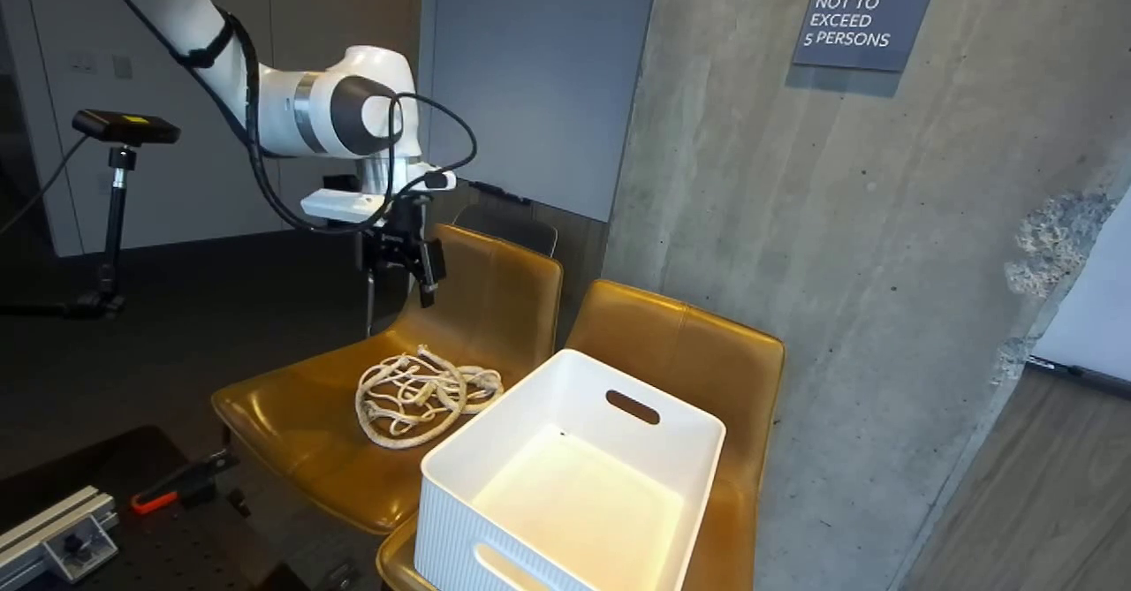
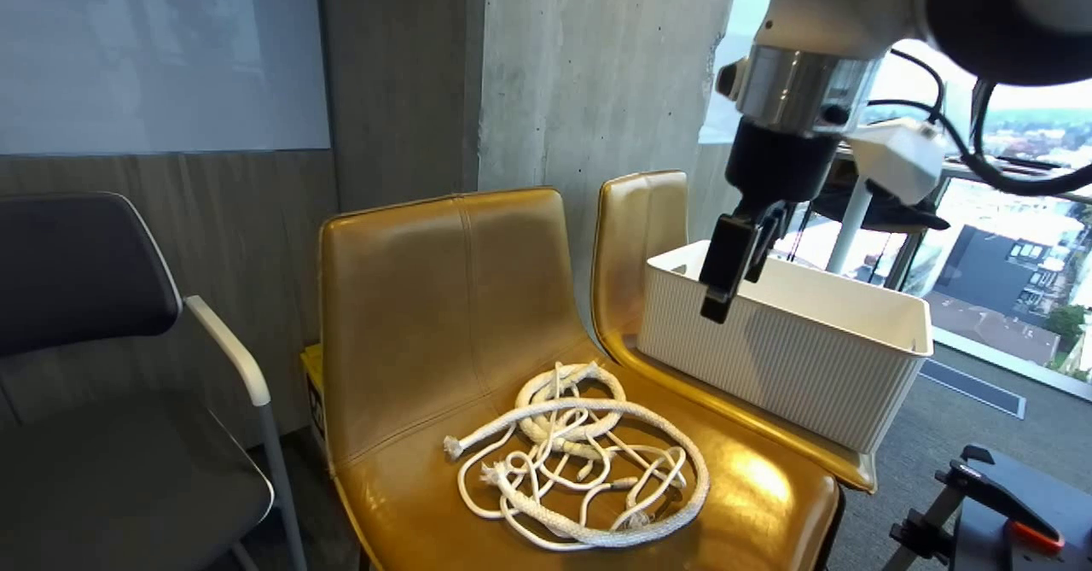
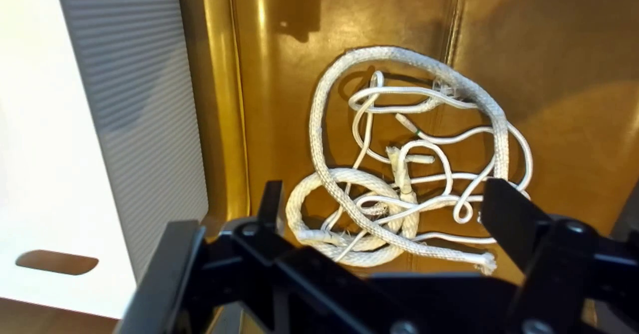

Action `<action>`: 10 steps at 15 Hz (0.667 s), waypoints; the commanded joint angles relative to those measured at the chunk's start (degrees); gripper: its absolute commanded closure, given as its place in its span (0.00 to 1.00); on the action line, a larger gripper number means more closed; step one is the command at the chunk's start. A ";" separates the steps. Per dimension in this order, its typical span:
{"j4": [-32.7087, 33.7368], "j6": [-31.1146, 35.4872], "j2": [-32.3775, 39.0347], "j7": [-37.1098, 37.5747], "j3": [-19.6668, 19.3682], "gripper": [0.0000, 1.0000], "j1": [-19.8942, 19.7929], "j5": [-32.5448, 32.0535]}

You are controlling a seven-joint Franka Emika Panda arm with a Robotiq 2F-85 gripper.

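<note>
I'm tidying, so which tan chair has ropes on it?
The tan chair nearer the dark armchair holds the ropes; the other tan chair bears the white bin.

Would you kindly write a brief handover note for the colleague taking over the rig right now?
Gripper: jaws open, holding nothing, raised clear of the ropes.
Ropes: white, thick and thin, tangled together on the seat of a chair.
Box: white, upright, open at the top, on the neighbouring chair.
Done: jaws stand open above the ropes' chair; no rope lifted.
Left: the ropes are not yet gripped.
</note>
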 commanded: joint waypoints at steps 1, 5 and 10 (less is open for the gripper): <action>10.28 4.32 11.89 -2.69 -1.48 0.00 1.96 -2.60; 22.00 7.43 23.48 -9.28 -1.96 0.00 4.01 -2.98; 34.17 7.44 35.82 -17.72 -1.93 0.00 5.05 -2.53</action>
